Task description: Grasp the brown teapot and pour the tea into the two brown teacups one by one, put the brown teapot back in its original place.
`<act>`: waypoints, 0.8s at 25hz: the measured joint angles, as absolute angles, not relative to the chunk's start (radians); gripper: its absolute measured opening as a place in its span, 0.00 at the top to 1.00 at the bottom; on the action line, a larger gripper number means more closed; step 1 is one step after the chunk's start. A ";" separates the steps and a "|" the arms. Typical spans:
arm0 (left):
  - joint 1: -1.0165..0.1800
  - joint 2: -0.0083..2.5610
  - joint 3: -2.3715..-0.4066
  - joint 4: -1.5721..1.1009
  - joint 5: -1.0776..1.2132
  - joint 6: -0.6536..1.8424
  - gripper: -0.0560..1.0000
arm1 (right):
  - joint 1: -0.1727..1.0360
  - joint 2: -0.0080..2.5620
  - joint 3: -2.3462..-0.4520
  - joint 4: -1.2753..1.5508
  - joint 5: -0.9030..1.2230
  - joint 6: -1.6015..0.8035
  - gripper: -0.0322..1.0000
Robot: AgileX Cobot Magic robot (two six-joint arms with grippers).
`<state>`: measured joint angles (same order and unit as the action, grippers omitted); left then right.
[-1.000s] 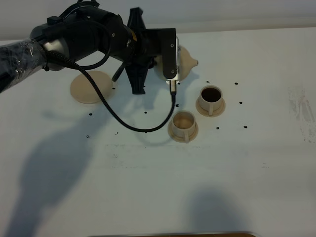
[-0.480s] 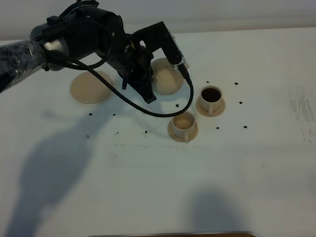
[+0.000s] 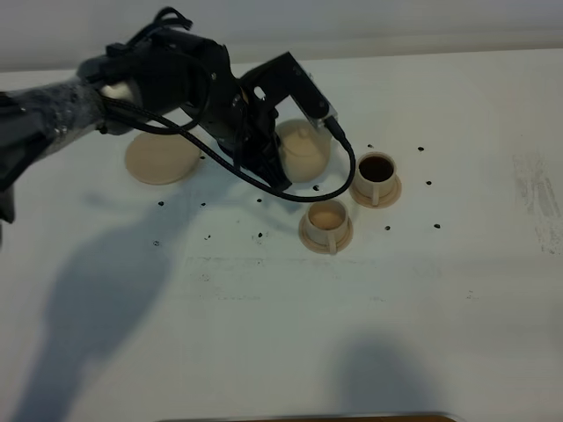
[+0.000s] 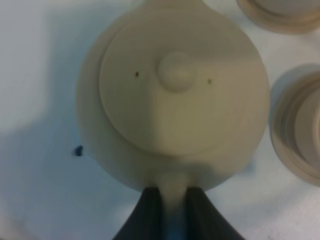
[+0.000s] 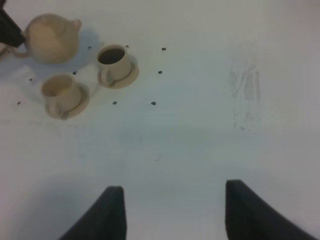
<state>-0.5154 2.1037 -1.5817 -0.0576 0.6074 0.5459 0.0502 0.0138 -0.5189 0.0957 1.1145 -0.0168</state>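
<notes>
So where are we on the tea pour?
Done: far teacup holds dark tea. In hand: left end effector clamps the brown teapot by its handle. Left: near teacup looks pale inside, then return pot to the bare saucer.

The white worktop point(image 3: 396, 308) carries a flat beige saucer point(image 3: 163, 160) at the left. Two teacups stand close together near the middle: the farther teacup point(image 3: 376, 178) holds dark liquid, and the nearer teacup point(image 3: 326, 224) stands just in front. Small dark specks point(image 3: 437, 226) dot the surface, and a grey smudge point(image 3: 541, 198) marks its right side.
</notes>
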 joint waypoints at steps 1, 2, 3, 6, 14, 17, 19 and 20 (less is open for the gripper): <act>-0.515 2.114 -1.582 -0.060 0.604 0.540 0.79 | 0.050 0.014 -0.519 0.096 1.115 -0.017 0.55; -0.515 2.122 -1.582 -0.064 0.600 0.538 0.79 | 0.050 0.014 -0.519 0.096 1.115 -0.017 0.55; -0.515 2.129 -1.582 -0.069 0.596 0.535 0.79 | 0.050 0.014 -0.519 0.096 1.115 -0.017 0.55; -0.515 2.146 -1.582 -0.081 0.582 0.528 0.79 | 0.050 0.014 -0.519 0.096 1.115 -0.017 0.55; -0.515 2.155 -1.582 -0.094 0.574 0.524 0.79 | 0.050 0.014 -0.519 0.096 1.115 -0.017 0.55; -0.518 2.136 -1.583 -0.093 0.580 0.549 0.79 | 0.050 0.014 -0.519 0.096 1.115 -0.017 0.55; -0.521 2.100 -1.583 -0.089 0.600 0.576 0.79 | 0.050 0.014 -0.519 0.096 1.115 -0.017 0.55; -0.524 2.073 -1.583 -0.084 0.610 0.583 0.79 | 0.050 0.014 -0.519 0.096 1.115 -0.017 0.55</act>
